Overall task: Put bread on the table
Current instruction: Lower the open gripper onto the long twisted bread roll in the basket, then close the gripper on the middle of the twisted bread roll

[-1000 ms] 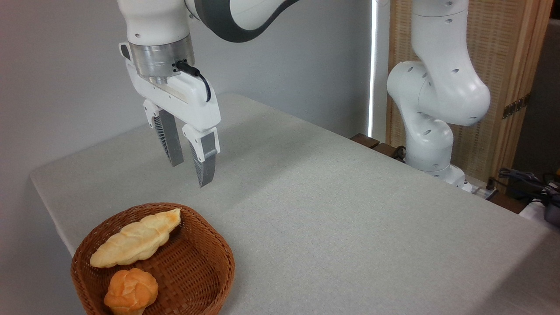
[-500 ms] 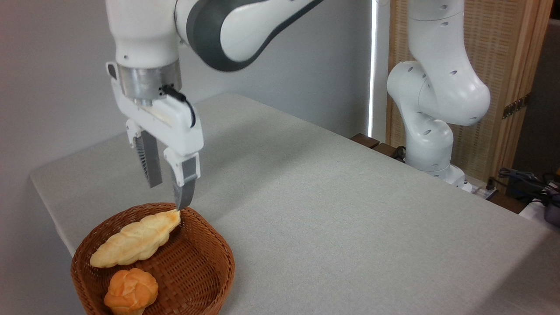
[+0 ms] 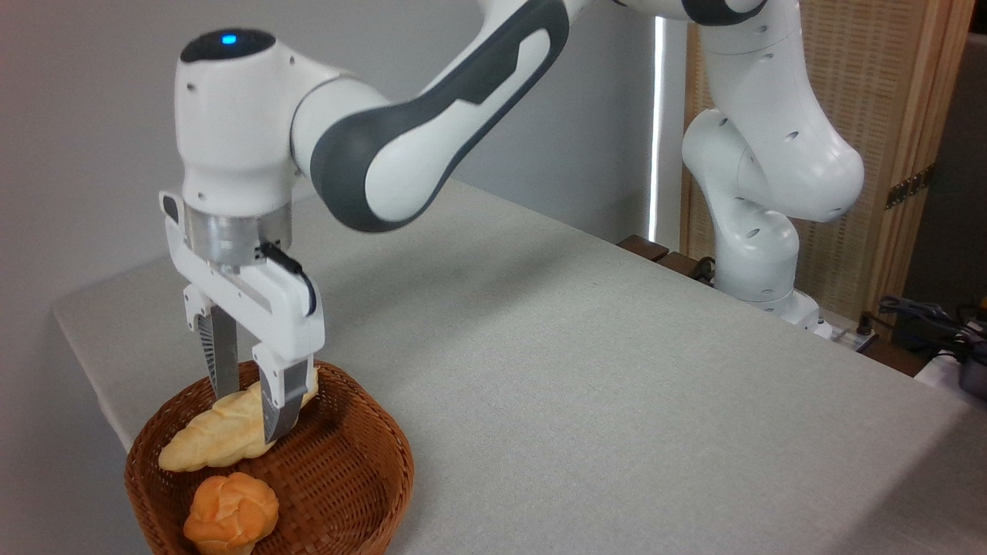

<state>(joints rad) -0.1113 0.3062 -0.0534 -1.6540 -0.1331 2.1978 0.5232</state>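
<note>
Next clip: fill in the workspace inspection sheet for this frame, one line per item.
Surface: table with light grey cloth-like cover, bare apart from the basket.
Job's things: bread, long pale braided loaf, lying in the wicker basket, not on the table yet.
Clutter: small round orange bun in the same basket, in front of the loaf.
Grippers: tool lowered into the basket, one finger on each side of the loaf; it is open, not gripping.
Cables: short black cable on the tool body; loose cables at far right beyond the table.
Surroundings: grey wall, wooden screen behind the arm base.
</note>
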